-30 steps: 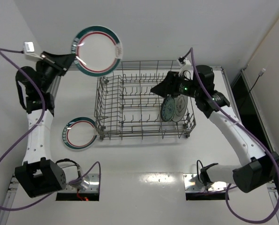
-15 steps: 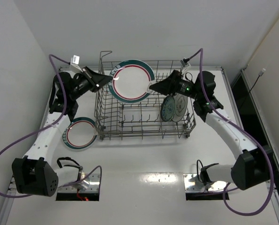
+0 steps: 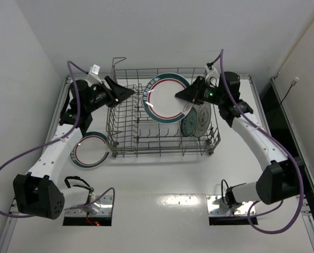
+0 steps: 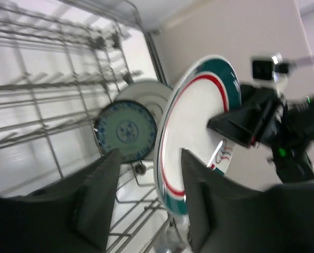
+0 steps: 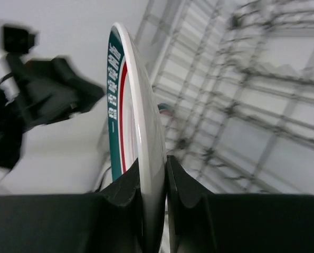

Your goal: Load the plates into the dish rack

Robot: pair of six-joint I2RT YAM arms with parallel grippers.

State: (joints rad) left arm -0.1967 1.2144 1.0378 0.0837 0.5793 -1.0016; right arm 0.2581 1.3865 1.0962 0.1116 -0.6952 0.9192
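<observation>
Now the right gripper [image 5: 152, 169] is closed tightly on the rim of a white round plate with green and red rim rings [image 3: 166, 99]; in the right wrist view its two dark fingers [image 5: 126, 196] press on both faces of the plate edge. This plate is held in the air over the far middle part of the large grey rectangular wire dish rack [image 3: 146, 149], tilted, with its face turned up toward the top camera. I cannot tell whether its lower edge touches the wires.

The left gripper [image 3: 129, 93] is above the far left part of the rack, just beside the plate's left rim but apart from it. Its fingers [image 4: 96, 203] stand apart and nothing is between them.

Inside the rack, at the right end, a small round teal patterned plate [image 3: 189, 123] stands upright between the tines, and a larger white round plate [image 3: 203, 120] stands just behind it. A second ringed plate [image 3: 89, 150] lies flat on the white table [image 3: 162, 179], just beside the left wall of the rack.
</observation>
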